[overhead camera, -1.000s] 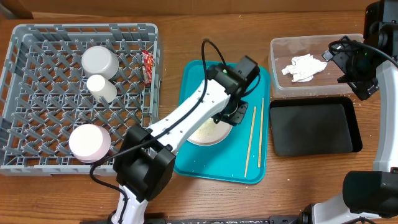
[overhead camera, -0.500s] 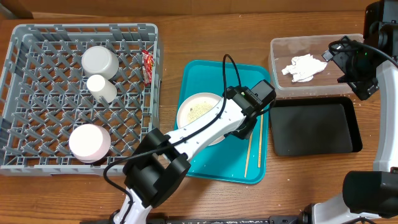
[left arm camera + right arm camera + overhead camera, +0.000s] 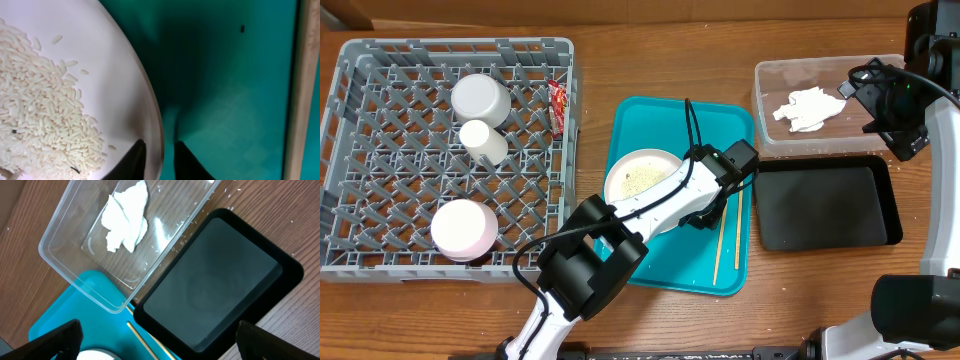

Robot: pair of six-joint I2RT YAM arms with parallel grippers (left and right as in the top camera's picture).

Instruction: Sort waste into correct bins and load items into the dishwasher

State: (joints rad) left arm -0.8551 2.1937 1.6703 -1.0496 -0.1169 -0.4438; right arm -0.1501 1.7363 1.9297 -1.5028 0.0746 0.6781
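A white plate [image 3: 638,180] with loose rice [image 3: 40,100] lies on the teal tray [image 3: 665,265]. My left gripper [image 3: 161,159] straddles the plate's right rim, one finger inside and one outside, jaws closed narrow on it. Thin wooden chopsticks [image 3: 727,238] lie just right of it on the tray, seen also as a chopstick [image 3: 304,90]. My right gripper [image 3: 167,342] hangs wide open and empty above the clear tub [image 3: 65,260], which holds the crumpled napkin [image 3: 125,217]. The black tray [image 3: 220,285] is bare. A red sauce packet [image 3: 558,106] rests on the dish rack's right wall.
The grey dish rack [image 3: 380,70] at the left holds a white cup [image 3: 480,97], a smaller white piece [image 3: 482,142] and a bowl [image 3: 465,228]. The clear tub [image 3: 770,135] and black tray [image 3: 825,205] sit at the right, close to the teal tray.
My left gripper has come down to the plate's right rim, uncovering the rice, and its jaws have narrowed around the rim. The right arm has not moved.
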